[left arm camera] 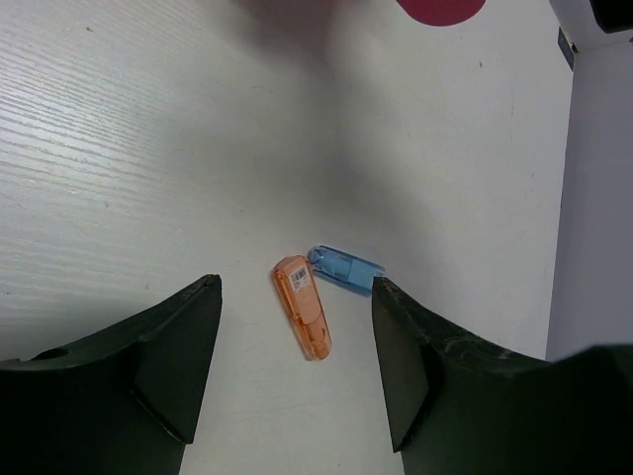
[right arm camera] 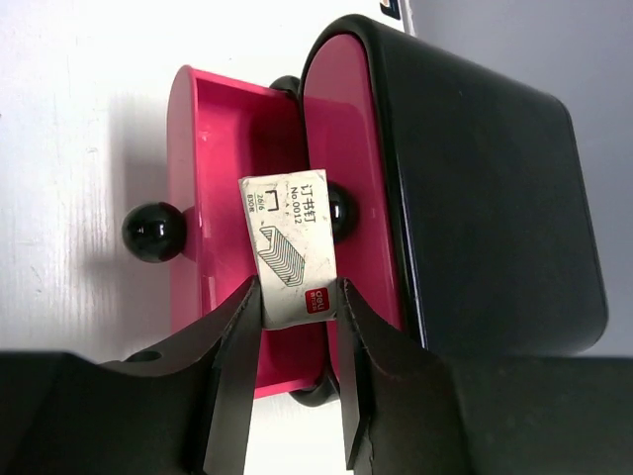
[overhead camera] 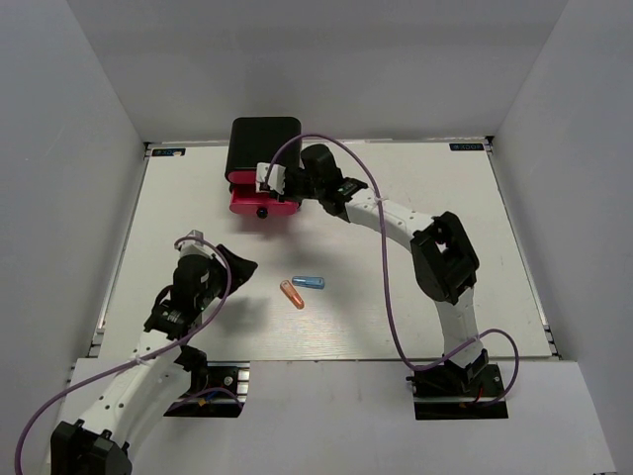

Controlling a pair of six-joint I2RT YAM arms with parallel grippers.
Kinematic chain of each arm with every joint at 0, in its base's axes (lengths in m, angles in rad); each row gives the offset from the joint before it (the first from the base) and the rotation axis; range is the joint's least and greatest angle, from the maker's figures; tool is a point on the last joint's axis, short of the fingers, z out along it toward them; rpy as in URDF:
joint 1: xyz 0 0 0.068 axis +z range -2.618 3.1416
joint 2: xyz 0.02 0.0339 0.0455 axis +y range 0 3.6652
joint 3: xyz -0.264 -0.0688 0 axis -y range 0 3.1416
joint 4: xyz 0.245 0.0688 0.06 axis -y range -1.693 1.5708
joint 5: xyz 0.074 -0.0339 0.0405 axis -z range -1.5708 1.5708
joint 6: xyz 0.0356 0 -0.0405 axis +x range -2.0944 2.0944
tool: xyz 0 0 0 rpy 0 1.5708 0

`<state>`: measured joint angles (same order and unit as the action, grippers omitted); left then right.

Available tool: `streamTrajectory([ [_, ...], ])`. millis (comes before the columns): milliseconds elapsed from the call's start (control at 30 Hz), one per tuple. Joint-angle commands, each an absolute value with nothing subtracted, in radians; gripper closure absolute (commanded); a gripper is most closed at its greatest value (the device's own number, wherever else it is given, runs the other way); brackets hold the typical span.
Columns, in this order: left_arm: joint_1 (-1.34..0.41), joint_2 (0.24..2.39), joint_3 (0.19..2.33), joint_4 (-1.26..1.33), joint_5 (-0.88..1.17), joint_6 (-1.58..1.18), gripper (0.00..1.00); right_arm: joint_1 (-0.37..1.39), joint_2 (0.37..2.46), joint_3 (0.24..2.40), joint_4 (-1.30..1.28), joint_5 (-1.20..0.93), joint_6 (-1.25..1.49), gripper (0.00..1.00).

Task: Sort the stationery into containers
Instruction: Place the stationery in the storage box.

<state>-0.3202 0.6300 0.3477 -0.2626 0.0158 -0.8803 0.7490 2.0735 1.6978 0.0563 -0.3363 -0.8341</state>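
The black cabinet (overhead camera: 263, 139) stands at the back of the table with one pink-red drawer (overhead camera: 259, 205) pulled out. In the right wrist view my right gripper (right arm camera: 300, 287) is shut on a small white rectangular block (right arm camera: 289, 247) with printed staples, held over the open drawer (right arm camera: 218, 148), beside the cabinet (right arm camera: 485, 188). An orange capsule (overhead camera: 292, 294) and a blue capsule (overhead camera: 309, 282) lie touching in mid-table. My left gripper (overhead camera: 237, 267) is open and empty just left of them; its wrist view shows the orange capsule (left arm camera: 302, 307) and the blue capsule (left arm camera: 346, 268) between the fingertips, farther out.
The open drawer has a black round knob (right arm camera: 153, 231); a closed drawer's knob (right arm camera: 341, 213) sits behind the white block. The white table (overhead camera: 445, 257) is boxed in by grey walls. A purple cable (overhead camera: 381, 277) hangs along the right arm.
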Motion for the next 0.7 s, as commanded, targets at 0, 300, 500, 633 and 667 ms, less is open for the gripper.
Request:
streamTrajectory([
  [0, -0.322, 0.612, 0.333, -0.281, 0.02, -0.884, 0.28, 0.759, 2.053, 1.717, 0.11, -0.291, -0.862, 0.86],
  [300, -0.322, 0.643, 0.333, -0.252, 0.029, -0.884, 0.28, 0.77, 2.029, 1.615, 0.129, -0.258, -0.885, 0.83],
  [500, -0.322, 0.643, 0.333, -0.252, 0.029, -0.884, 0.28, 0.77, 2.043, 1.618, 0.133, -0.218, -0.885, 0.76],
  [633, -0.322, 0.632, 0.333, -0.252, 0.029, -0.884, 0.28, 0.769, 2.045, 1.623, 0.138, -0.207, -0.882, 0.57],
  [667, -0.322, 0.632, 0.333, -0.252, 0.029, -0.884, 0.28, 0.77, 2.042, 1.623, 0.138, -0.207, -0.881, 0.56],
])
